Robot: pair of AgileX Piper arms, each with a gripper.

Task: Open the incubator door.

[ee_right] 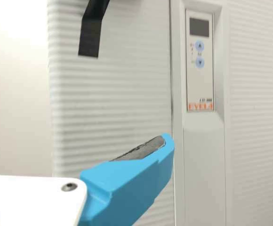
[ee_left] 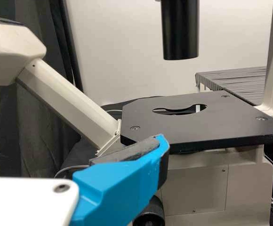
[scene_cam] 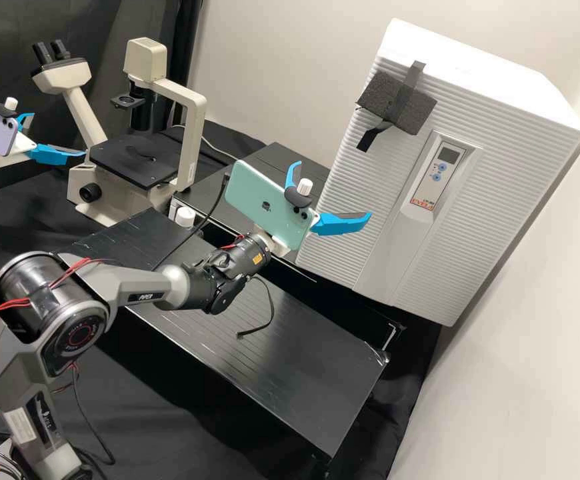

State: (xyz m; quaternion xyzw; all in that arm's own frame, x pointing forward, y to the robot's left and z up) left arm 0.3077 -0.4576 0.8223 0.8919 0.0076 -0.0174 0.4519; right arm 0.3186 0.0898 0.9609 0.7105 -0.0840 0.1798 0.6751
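High view: I am finding the incubator [scene_cam: 483,73] standing beyond the black worktop [scene_cam: 290,367], its ribbed door [scene_cam: 363,183] sitting closed. A dark foam pad [scene_cam: 420,115] is clinging near the door's upper corner under black tape [scene_cam: 372,137]. The right tool [scene_cam: 333,189] is hanging released before the door, its two fingers standing spread; I am unable to tell whether either is touching. In the right wrist view, I am seeing one finger [ee_right: 134,181] pointing across the door, below and beside the control panel [ee_right: 200,84]. The left tool [scene_cam: 59,135] is likewise gaping, hovering near the microscope [scene_cam: 193,133].
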